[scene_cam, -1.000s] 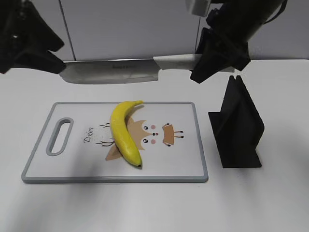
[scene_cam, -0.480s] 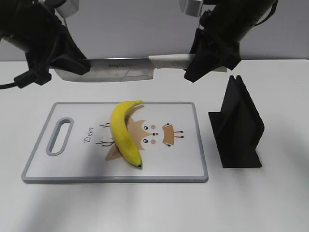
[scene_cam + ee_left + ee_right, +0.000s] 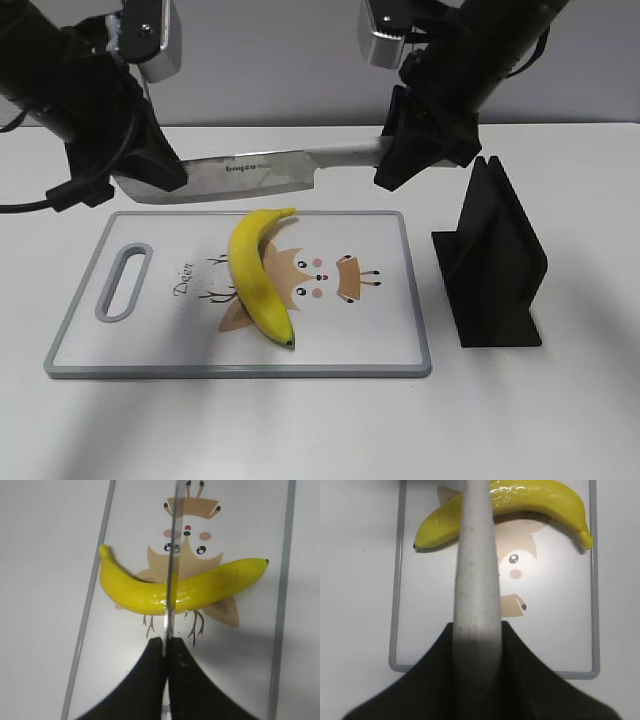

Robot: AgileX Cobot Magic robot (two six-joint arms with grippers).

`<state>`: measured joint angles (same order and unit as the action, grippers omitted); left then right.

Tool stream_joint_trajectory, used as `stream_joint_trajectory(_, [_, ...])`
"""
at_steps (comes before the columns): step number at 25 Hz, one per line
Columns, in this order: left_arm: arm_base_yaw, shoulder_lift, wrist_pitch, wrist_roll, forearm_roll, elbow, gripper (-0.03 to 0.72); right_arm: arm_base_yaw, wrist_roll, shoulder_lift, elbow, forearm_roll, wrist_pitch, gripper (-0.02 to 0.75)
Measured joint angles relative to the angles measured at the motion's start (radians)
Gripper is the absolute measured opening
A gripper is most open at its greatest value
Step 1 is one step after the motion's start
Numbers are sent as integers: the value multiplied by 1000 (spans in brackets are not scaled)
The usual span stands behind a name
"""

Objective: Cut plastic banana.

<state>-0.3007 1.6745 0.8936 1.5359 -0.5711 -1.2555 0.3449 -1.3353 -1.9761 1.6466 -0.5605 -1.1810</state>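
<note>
The plastic banana lies whole on the cutting board, yellow and curved, dark tip toward the front; it also shows in the left wrist view and the right wrist view. A cleaver-style knife hangs level above the board's far edge. My right gripper is shut on the knife's pale handle. My left gripper is shut on the tip end of the blade, pinching it between both fingers. The blade is above the banana, not touching it.
A black knife stand is on the white table to the right of the board. The board has a handle slot at its left end and a cartoon deer print in the middle.
The knife has come down and slightly forward toward the board. My left gripper moved in from the left and closed on the blade's end; the right gripper lowered with the handle.
</note>
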Motion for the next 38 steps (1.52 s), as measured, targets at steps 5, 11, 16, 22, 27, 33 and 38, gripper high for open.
stream_joint_trajectory(5, [0, 39, -12, -16, 20, 0, 5, 3, -10, -55, 0, -9, 31, 181])
stream_joint_trajectory(11, [0, 129, -50, -16, 28, 0, 3, 3, -13, -142, 0, -5, 63, 183])
stream_joint_trajectory(16, [1, 236, -75, -16, 17, 2, 3, 3, -16, -242, 1, 8, 82, 185])
stream_joint_trajectory(22, [2, 259, -82, -14, -7, -2, 3, 3, -22, -284, 12, 35, 87, 188])
stream_joint_trajectory(27, [2, 260, -82, -13, -11, -2, 3, 3, -22, -286, 12, 36, 89, 188])
stream_joint_trajectory(33, [2, 242, -90, -13, -11, 2, 3, 5, 35, -267, 16, 48, 82, 197])
stream_joint_trajectory(38, [0, 165, -104, -13, -11, 4, 3, 6, 50, -193, 15, 62, 82, 197])
